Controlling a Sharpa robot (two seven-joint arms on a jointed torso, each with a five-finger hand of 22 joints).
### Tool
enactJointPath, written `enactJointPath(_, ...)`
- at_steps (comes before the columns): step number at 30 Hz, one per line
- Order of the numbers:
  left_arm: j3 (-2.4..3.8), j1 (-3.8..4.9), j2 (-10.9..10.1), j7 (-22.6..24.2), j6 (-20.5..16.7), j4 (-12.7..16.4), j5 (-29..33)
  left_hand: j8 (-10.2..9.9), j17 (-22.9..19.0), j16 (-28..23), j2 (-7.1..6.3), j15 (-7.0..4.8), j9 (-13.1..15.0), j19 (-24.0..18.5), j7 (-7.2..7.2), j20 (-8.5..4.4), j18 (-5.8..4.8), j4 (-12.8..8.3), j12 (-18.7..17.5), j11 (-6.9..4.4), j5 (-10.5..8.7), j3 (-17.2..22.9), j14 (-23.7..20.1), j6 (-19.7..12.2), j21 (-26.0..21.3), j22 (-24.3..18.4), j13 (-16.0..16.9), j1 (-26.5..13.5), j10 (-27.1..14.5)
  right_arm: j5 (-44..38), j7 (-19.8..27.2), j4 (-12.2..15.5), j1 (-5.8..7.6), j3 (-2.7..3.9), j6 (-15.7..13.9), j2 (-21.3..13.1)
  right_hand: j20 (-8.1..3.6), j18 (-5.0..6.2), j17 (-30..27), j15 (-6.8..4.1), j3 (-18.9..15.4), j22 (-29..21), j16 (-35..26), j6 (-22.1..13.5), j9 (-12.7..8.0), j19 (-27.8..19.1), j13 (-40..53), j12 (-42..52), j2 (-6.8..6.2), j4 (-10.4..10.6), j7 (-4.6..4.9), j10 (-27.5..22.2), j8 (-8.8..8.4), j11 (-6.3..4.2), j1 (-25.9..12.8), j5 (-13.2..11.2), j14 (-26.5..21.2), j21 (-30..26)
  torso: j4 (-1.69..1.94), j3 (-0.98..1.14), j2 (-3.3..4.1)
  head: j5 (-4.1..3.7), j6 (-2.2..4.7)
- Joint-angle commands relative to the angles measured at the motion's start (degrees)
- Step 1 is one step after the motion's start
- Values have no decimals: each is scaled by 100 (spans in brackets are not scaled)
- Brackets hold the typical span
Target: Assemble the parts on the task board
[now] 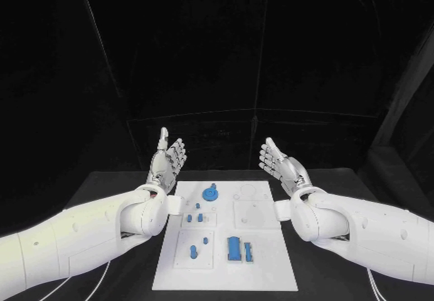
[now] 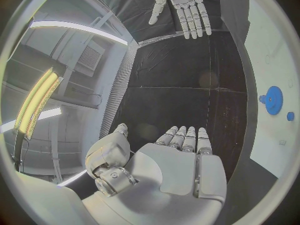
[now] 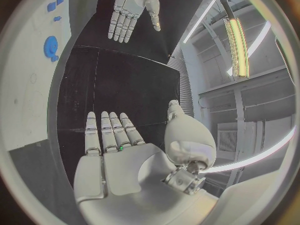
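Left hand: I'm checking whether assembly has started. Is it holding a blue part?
No: in the head view the left hand is raised beside the board, fingers straight, holding nothing, while the parts lie on the board.

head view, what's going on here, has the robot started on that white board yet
Not yet, by the look of it. Both hands are raised above the table with fingers straight and apart, holding nothing: the left hand on one side of the white board, the right hand on the other. The small blue parts, among them a round gear and a taller block, sit on the board untouched.
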Motion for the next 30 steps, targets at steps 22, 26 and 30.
enactJointPath(22,200,-185,-306,-132,-1942,935,-476,-18,-5,-17,5,-1,-5,3,1,-20,-35,-21,-20,0,-21,5,-21,-30,-12,-6,-6,-36,-30,529,369,281,-15,38,-792,-69,-645,-574,-13,-120,392,-15,-43,-1499,-14,-1538,-15,-42,-25,-114,-178,-1659,-44,-222,-2170,-219,-1676,-38,-8,10,8,4,3)
enactJointPath(26,200,-185,-306,-132,-1942,935,-476,-18,-5,-17,5,-1,-5,3,1,-20,-35,-21,-20,0,-21,5,-21,-30,-12,-6,-6,-36,-30,529,369,281,-15,38,-792,-69,-645,-574,-13,-120,392,-15,-43,-1569,-14,-1613,-15,-42,-25,-114,-178,-1745,-44,-222,-2280,-219,-1762,-38,-8,10,8,4,3)
enactJointPath(30,200,-185,-306,-132,-1942,935,-476,-18,-5,-17,5,-1,-5,3,1,-20,-35,-21,-20,0,-21,5,-21,-30,-12,-6,-6,-36,-30,529,369,281,-15,38,-792,-69,-645,-574,-13,-120,392,-15,-43,-1690,-14,-1744,-15,-42,-25,-114,-178,-1884,-44,-222,-2451,-219,-1897,-38,-8,10,8,4,3)
